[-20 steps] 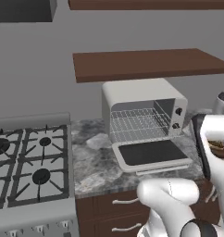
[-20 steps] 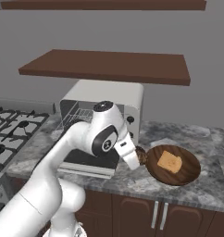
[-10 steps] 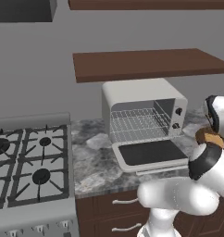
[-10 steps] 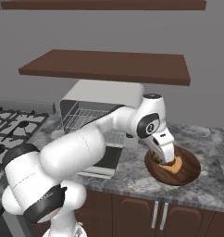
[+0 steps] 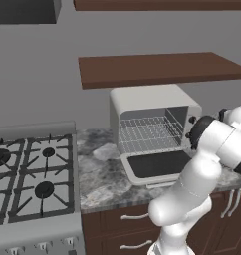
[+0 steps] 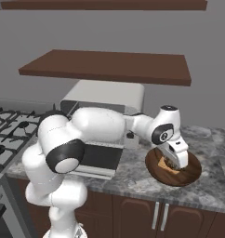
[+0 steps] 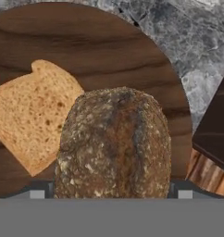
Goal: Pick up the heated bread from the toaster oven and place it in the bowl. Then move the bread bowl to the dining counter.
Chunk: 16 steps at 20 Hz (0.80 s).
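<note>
2 breads lie in the bowl (image 6: 188, 174): a dark loaf (image 7: 115, 143) and a pale slice (image 7: 30, 111) just beside it, near the counter (image 6: 212, 190) front edge. Toaster oven (image 5: 152, 124) stands door down, rack bare. Arm reaches right, gripper (image 6: 172, 163) low over the bowl, jaws spread wide around the loaf; grip unclear.

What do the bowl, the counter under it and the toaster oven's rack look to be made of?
The bowl looks like dark-brown wood with a smooth finish: grain lines run across it. The counter looks like polished grey marbled stone, with mottled veining. The toaster oven has a pale grey-white casing, probably painted metal, and its rack looks like thin metal wire in a grid.
</note>
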### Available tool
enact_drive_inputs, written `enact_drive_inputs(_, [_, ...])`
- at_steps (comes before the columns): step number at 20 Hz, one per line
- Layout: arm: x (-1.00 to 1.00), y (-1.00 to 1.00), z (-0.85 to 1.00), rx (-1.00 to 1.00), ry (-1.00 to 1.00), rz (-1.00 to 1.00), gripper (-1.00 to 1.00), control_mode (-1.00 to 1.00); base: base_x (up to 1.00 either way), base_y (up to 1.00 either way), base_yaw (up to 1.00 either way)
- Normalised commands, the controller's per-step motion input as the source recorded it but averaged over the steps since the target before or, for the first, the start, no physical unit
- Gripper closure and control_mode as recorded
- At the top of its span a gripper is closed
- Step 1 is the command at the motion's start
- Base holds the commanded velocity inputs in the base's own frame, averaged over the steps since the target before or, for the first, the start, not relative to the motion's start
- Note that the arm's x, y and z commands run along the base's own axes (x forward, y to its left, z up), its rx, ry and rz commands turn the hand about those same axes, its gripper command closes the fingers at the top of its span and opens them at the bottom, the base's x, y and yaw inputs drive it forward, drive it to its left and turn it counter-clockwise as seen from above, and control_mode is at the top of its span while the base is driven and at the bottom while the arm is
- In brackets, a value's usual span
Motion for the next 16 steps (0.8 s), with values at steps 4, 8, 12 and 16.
enact_drive_inputs(4, [0.53,-0.03,-0.49,-0.03,-0.16,0.0,-1.0,-1.0,0.0,0.0,0.0])
enact_drive_inputs(8, [0.19,0.0,-0.04,-0.01,-0.04,0.0,-1.0,-1.0,0.0,0.0,0.0])
enact_drive_inputs(12, [0.0,0.0,0.0,-0.01,-0.15,0.0,-1.0,-1.0,0.0,0.0,0.0])
enact_drive_inputs(16, [-0.04,0.02,0.0,0.0,-0.12,0.0,-1.0,-1.0,0.0,0.0,0.0])
